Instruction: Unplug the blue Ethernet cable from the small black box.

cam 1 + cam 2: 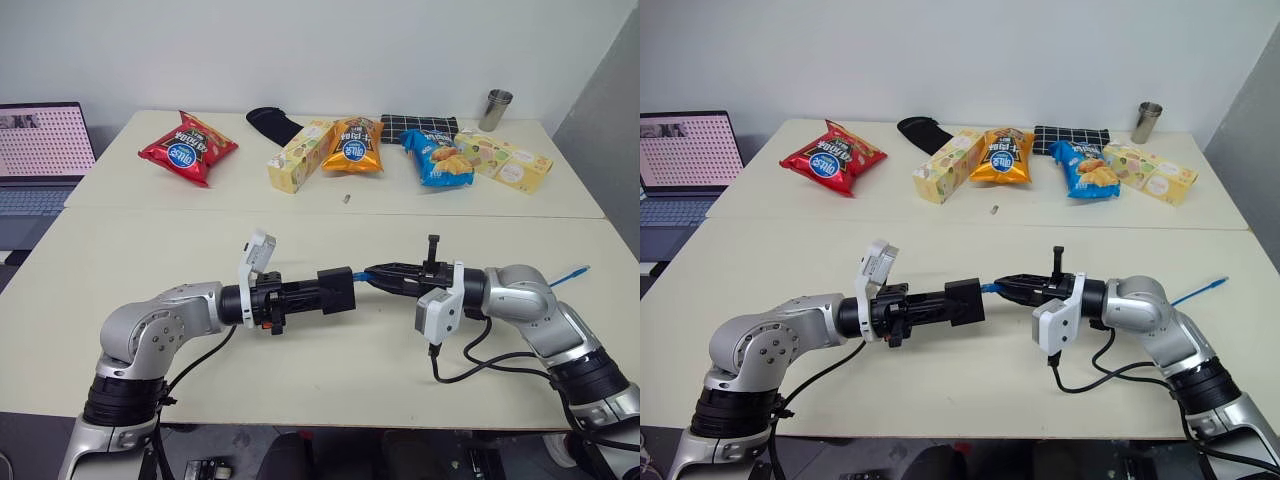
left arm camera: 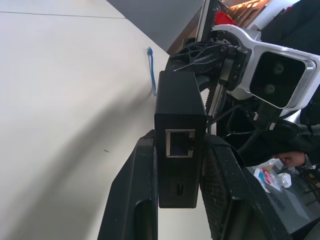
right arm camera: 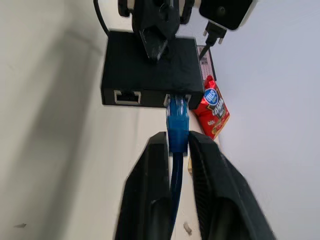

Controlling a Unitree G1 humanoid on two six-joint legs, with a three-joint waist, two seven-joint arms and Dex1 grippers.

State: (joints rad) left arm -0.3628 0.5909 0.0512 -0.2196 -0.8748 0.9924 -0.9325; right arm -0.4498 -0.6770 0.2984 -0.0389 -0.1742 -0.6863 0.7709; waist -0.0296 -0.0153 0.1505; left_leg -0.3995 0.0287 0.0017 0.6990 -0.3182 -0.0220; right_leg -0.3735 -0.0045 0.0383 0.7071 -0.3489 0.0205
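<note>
I see the left gripper point(image 1: 318, 291) clamped on the small flat matte-black square box point(image 1: 336, 290), holding it above the pale tabletop point(image 1: 330, 360) near the front edge. In the left wrist view the box point(image 2: 180, 135) sits upright between the two black fingers point(image 2: 131, 200), an empty port facing the camera.

The thin bright-blue Ethernet cable point(image 3: 177, 120) is plugged into a port on the opposite side of the box point(image 3: 150, 70). The right gripper point(image 3: 176, 146) stands narrow around the cable just behind its plug, the two black fingers point(image 3: 150, 175) flanking the blue cord closely; I cannot tell whether they press on it. In the head views the right gripper point(image 1: 1008, 288) meets the box from the right, the two arms pointing at each other.

The cable's far end point(image 1: 572, 273) lies on the table beyond the right arm.
</note>
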